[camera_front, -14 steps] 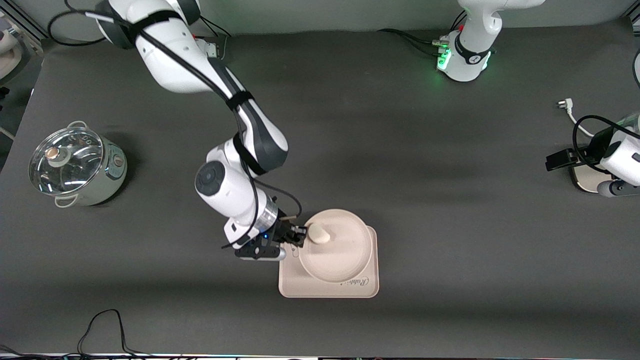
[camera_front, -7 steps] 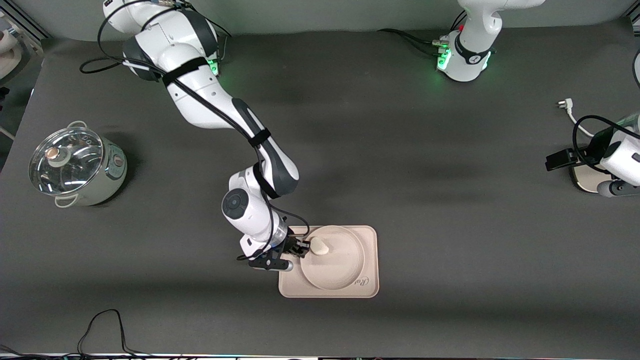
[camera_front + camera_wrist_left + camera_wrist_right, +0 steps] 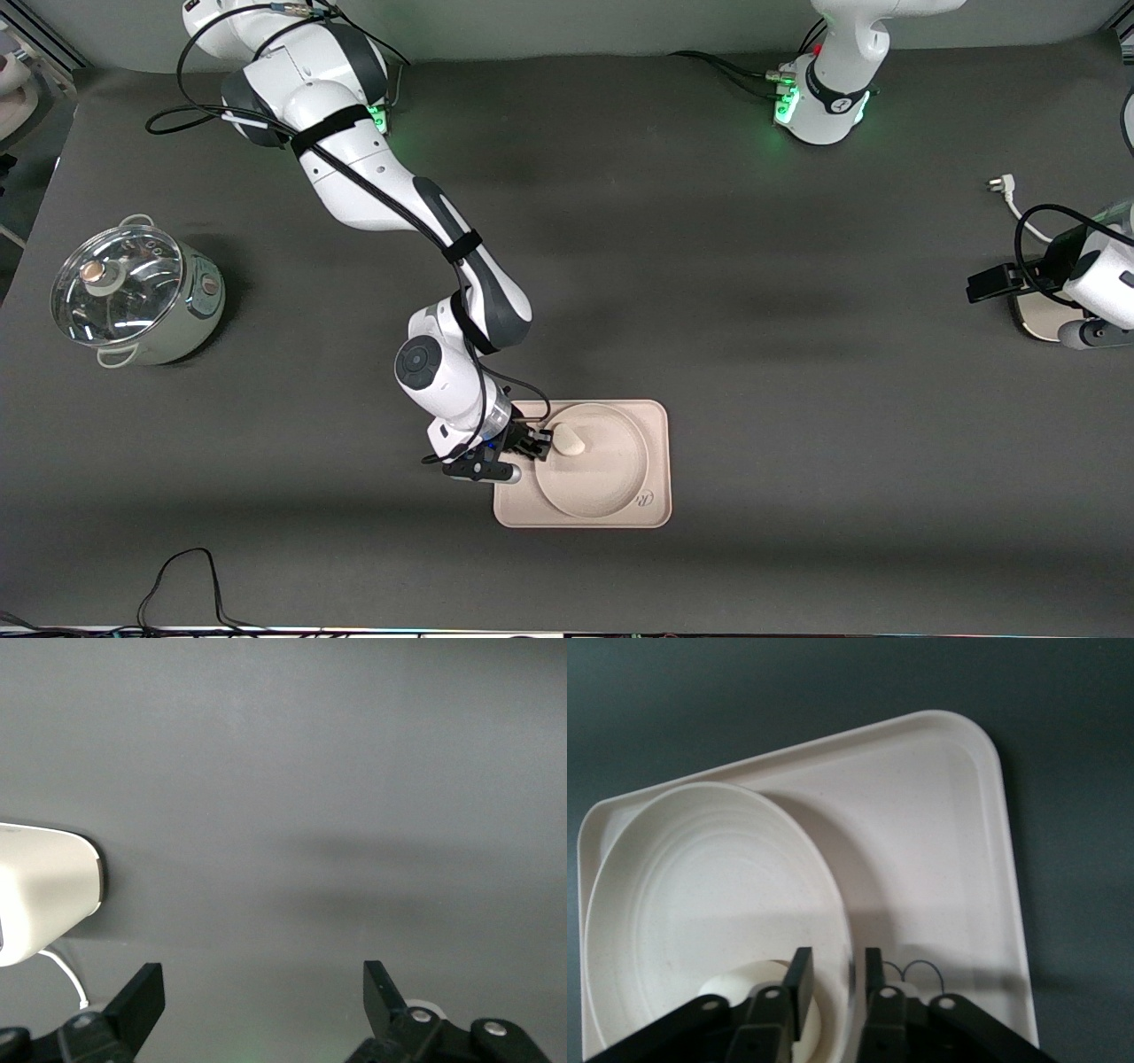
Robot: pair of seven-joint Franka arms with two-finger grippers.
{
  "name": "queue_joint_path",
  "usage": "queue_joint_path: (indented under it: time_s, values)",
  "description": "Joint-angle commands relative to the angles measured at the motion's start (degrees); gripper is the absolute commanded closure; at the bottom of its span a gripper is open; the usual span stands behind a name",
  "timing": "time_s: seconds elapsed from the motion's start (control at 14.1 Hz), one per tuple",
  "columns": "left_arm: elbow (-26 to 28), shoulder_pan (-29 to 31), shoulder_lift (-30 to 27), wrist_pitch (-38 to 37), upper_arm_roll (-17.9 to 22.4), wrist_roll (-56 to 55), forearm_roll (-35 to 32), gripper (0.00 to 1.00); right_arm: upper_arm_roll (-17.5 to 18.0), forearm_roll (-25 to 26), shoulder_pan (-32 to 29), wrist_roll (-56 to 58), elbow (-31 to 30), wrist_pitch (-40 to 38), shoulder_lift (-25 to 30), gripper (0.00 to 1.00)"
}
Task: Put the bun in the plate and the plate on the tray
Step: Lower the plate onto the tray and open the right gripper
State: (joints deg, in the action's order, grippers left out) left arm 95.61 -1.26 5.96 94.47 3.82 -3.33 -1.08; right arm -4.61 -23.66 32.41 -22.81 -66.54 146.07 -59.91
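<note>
The round cream plate (image 3: 602, 483) lies on the rectangular cream tray (image 3: 657, 421), covering most of its script. The small off-white bun (image 3: 568, 440) sits in the plate near the rim toward the right arm's end. My right gripper (image 3: 536, 443) is opening around that rim, one finger inside the plate beside the bun and one outside over the tray. The right wrist view shows the plate (image 3: 700, 895), the tray (image 3: 939, 859), the bun (image 3: 744, 988) and the gripper (image 3: 834, 979) releasing the rim. My left gripper (image 3: 264, 992) is open and empty, waiting at the left arm's end.
An off-white electric pot with a glass lid (image 3: 133, 297) stands at the right arm's end of the table. A white device (image 3: 1036, 323) with a cable and plug (image 3: 999, 184) lies under the left arm's hand. A black cable (image 3: 182, 576) lies near the front edge.
The right gripper lowered the plate with the bun onto the tray, then shifted it slightly nearer to the front camera, covering more of the script. The left arm has not moved.
</note>
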Motion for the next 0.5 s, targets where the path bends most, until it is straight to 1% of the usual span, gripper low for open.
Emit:
queue_joint_path:
  time_s: [0.0,0.21,0.35,0.43]
  values:
    - [0.72,0.03,-0.95,-0.08,0.13,0.96,0.55,0.00,0.04,-1.57,-0.76,0.49,-0.17,-4.81,3.29,0.00]
    - [0.72,0.03,-0.95,-0.08,0.13,0.96,0.55,0.00,-0.66,-1.31,-2.34,-0.47,-0.17,-17.79,11.02,0.00]
    - [0.72,-0.05,-0.95,-0.16,0.13,0.87,0.55,0.00,-2.68,-0.52,-2.26,-0.74,-0.34,-26.93,16.73,0.00]
    - [0.72,-0.05,-0.95,-0.16,0.13,0.96,0.55,0.00,-4.25,-0.34,-2.35,-0.65,-0.78,-31.94,19.89,0.00]
